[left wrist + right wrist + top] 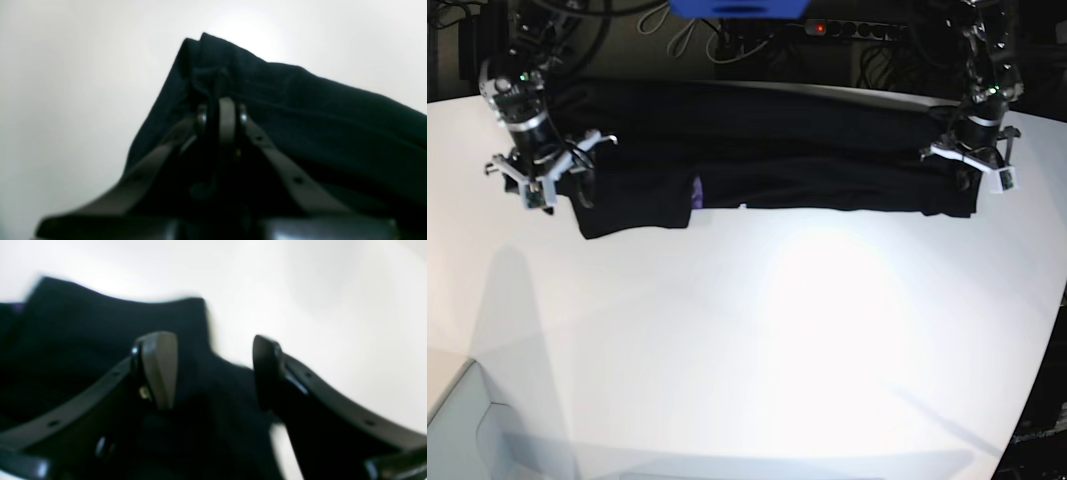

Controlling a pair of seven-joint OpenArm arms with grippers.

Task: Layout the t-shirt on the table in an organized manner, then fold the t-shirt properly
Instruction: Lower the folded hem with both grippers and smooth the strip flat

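Left gripper (222, 115) clenched on t-shirt (767, 150) corner; right gripper (213, 371) released, jaws wide over the cloth. Shirt lies stretched along surface (777, 340) far edge. Regrip right corner before pulling flat; keep tension even.

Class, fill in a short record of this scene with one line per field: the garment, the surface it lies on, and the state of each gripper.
garment: black t-shirt, stretched in a long band across the far side
surface: white table
left gripper: shut on the t-shirt, pinching a bunched edge
right gripper: open above the shirt's other end, gripping nothing
colour detail: small purple patch showing on the cloth
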